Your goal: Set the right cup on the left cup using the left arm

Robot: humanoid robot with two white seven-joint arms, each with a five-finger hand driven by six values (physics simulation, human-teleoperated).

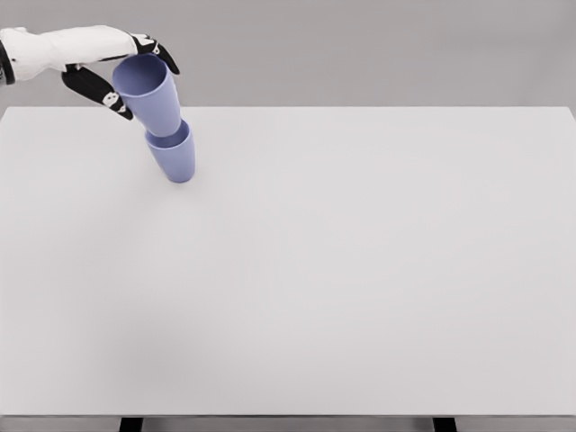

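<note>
One light blue cup stands at the far left of the table, and another is held above it. The upper cup [149, 101] is just over the lower cup's mouth, and both lean to the left. My left hand [146, 87] reaches in from the upper left and is shut on the upper cup near its rim, the thumb on the near side and the fingers [162, 52] over the far side. The lower cup's base rests on the table. My right arm does not show.
The white table [360, 270] spans nearly the whole view; its far edge runs just behind the cups. Its front edge and two dark legs show at the bottom. A grey wall lies beyond.
</note>
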